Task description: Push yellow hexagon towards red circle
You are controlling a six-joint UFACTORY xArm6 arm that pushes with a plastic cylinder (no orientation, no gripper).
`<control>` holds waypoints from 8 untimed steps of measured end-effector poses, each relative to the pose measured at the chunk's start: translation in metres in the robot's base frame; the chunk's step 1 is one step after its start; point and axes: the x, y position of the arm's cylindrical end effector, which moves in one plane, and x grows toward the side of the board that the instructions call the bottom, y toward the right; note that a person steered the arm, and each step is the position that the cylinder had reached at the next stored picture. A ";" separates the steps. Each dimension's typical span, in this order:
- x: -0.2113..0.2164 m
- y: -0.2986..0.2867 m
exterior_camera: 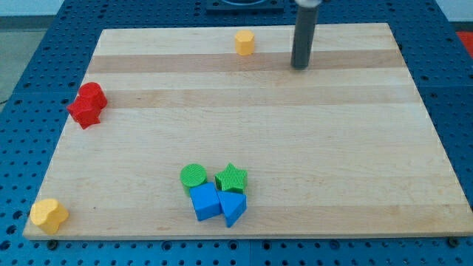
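Observation:
The yellow hexagon [244, 43] sits near the board's top edge, a little left of centre. The red circle [92, 95] lies at the view's left edge of the board, touching a second red block [83, 112] just below it. My tip [299, 66] is moving low over the board to the right of the yellow hexagon, apart from it by a clear gap. The rod rises straight up out of the view's top.
A green circle [194, 176], a green star [231, 178], a blue cube [205, 201] and a blue triangle [233, 207] cluster near the bottom centre. A yellow heart-like block [49, 215] lies at the bottom left corner. The wooden board [332, 148] lies on a blue perforated table.

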 end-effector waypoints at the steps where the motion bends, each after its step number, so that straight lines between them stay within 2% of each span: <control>1: -0.062 -0.014; 2: -0.056 -0.094; 4: 0.054 -0.212; 5: 0.057 -0.222; 6: 0.039 -0.221; 7: 0.064 -0.219; 8: 0.130 -0.219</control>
